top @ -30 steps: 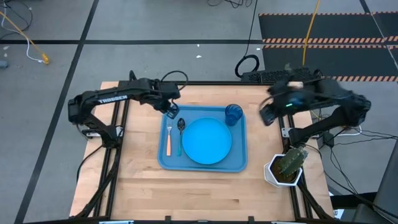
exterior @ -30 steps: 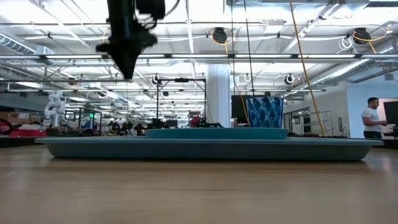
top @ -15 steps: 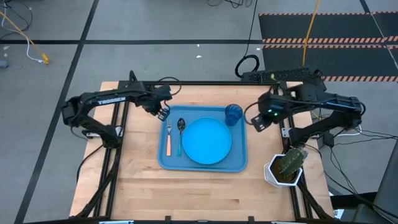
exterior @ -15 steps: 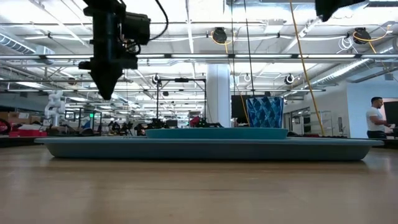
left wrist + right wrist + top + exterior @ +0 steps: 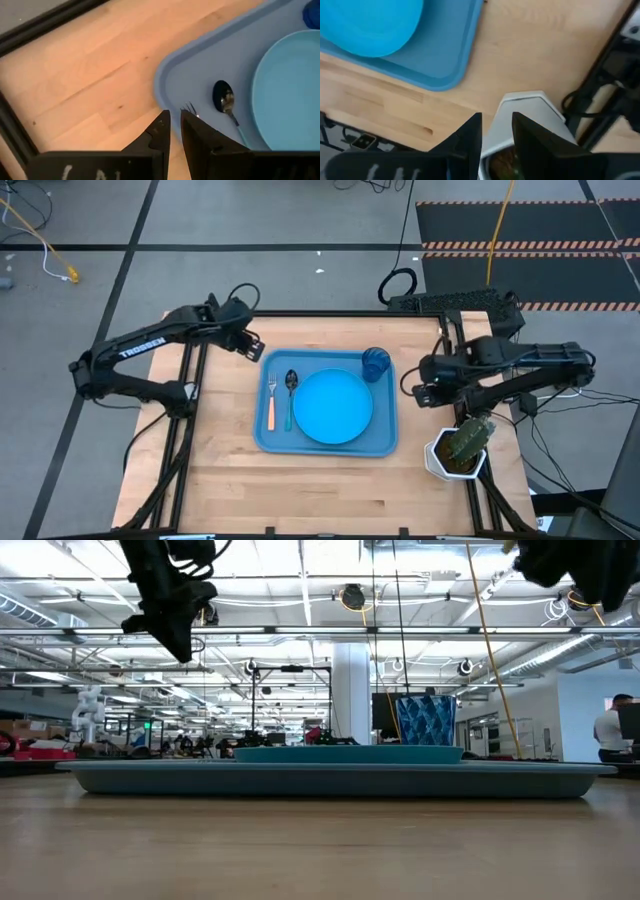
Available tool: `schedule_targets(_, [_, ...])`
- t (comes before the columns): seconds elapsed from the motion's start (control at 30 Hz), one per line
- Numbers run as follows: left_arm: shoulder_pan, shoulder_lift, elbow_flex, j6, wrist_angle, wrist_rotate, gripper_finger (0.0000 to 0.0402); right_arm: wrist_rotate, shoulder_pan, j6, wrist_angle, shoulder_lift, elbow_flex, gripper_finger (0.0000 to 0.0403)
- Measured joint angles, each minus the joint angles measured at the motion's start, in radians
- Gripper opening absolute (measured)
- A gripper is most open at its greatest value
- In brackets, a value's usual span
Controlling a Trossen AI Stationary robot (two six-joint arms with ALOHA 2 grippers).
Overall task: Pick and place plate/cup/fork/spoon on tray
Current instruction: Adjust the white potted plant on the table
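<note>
The blue tray (image 5: 385,442) lies in the middle of the table. On it rest the round plate (image 5: 332,407), the dark blue cup (image 5: 376,364) at the far right corner, and, left of the plate, the orange-handled fork (image 5: 271,402) and the blue-handled spoon (image 5: 290,395). My left gripper (image 5: 250,345) hangs above the bare wood off the tray's far left corner, its fingers (image 5: 160,130) nearly together with nothing between them. My right gripper (image 5: 422,385) hovers right of the tray, open and empty, over the white pot (image 5: 530,115).
A white pot with a cactus (image 5: 458,452) stands at the table's right edge, near my right gripper. Bare wood lies in front of the tray and to its left. Black frame rails run along the table's sides. A person (image 5: 612,735) stands far behind in the room.
My left gripper has drawn back from the tray's far left corner toward the table's left and far edges, tipping a little. My right gripper has come down and toward the near edge, rolling about its own line, and now hangs close above the cactus pot. The tray's things have stayed put.
</note>
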Motion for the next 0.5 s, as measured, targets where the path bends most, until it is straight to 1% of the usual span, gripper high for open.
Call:
schedule_targets(0.1, [0.01, -0.002, 0.0, 0.021, -0.008, 0.0, 0.0047, -0.009, 0.022, 0.04, 0.071, 0.0, -0.082, 0.0098])
schedule_targets(0.3, [0.017, -0.002, 0.0, 0.06, -0.011, 0.002, 0.0047, -0.079, 0.089, 0.123, 0.173, 0.003, -0.239, 0.0098])
schedule_targets(0.5, [0.017, -0.002, 0.0, 0.084, -0.011, 0.002, 0.0047, -0.081, 0.168, 0.209, 0.187, 0.003, -0.3, 0.0098])
